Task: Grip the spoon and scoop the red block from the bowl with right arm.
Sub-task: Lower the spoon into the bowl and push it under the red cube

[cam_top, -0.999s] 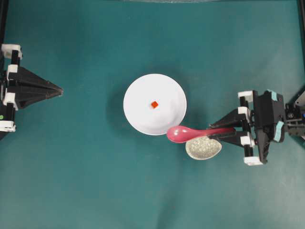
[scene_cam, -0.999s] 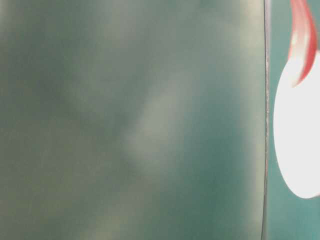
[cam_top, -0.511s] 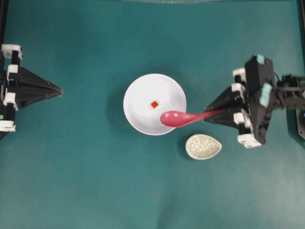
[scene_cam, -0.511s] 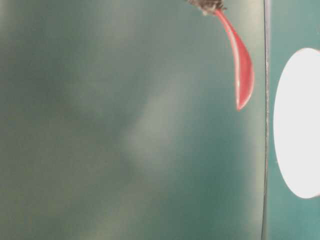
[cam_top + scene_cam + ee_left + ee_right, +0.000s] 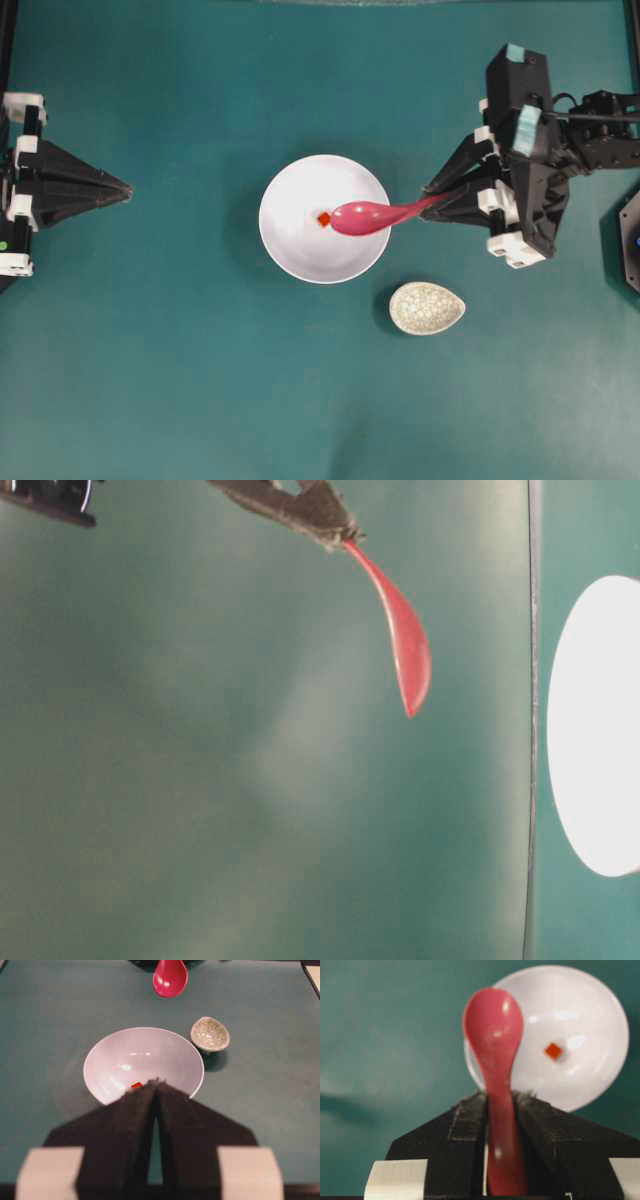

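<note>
Overhead straight down, table-level sideways, both wrist views (close) toward the bowl (image 5: 300,250).

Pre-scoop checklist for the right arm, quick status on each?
1. Spoon clamped in the right gripper, jaws shut on its handle: ok.
2. Spoon's scoop end over the bowl: ok in the overhead view.
3. Red block lying alone in the bowl, just beyond the spoon tip: ok.
4. Spoon touching the block or the bowl floor: no; the left wrist view suggests it hangs above the rim.
5. Small speckled dish off to the side of the bowl, out of the spoon's line: ok.
6. Left gripper parked far from the bowl, jaws shut: ok.
</note>
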`<state>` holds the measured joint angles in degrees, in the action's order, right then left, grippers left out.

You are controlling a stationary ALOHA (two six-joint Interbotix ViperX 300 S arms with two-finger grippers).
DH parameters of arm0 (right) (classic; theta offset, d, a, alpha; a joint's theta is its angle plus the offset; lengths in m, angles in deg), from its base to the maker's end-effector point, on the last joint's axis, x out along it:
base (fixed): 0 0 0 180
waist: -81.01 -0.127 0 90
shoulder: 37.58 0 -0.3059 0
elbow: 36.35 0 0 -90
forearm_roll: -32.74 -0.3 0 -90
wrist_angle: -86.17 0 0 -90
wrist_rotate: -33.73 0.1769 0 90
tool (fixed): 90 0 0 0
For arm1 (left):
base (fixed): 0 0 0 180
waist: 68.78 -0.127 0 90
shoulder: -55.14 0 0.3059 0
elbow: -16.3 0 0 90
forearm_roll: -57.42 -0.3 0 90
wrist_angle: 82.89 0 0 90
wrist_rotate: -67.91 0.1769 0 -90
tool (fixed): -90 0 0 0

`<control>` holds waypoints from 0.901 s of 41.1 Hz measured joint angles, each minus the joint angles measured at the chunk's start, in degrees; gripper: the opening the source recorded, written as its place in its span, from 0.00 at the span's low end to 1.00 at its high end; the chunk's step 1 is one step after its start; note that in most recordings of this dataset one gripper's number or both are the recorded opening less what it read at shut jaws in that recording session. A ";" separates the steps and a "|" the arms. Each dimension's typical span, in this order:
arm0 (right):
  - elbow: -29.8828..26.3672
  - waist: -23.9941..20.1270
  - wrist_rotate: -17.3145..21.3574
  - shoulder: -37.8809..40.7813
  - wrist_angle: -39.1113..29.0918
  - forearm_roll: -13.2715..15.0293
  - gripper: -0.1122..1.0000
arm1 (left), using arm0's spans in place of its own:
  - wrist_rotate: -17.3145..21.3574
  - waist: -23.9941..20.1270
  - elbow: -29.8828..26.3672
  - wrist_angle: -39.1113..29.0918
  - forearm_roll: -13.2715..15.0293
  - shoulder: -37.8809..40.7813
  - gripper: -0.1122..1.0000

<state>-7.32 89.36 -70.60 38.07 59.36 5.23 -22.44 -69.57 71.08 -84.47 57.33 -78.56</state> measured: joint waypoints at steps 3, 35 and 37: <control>-1.49 0.79 1.05 1.14 -2.55 0.00 0.32 | 0.00 0.00 -0.09 0.00 0.00 0.00 0.10; -19.25 2.46 13.18 19.69 -25.40 14.41 0.32 | 0.00 -0.09 0.00 0.09 0.00 0.00 0.10; -19.60 2.46 13.27 20.57 -25.84 14.77 0.32 | 0.00 -0.09 0.00 0.09 0.00 0.00 0.10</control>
<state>-26.92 91.82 -57.33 58.63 33.52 20.00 -22.44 -69.66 71.08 -84.38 57.33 -78.56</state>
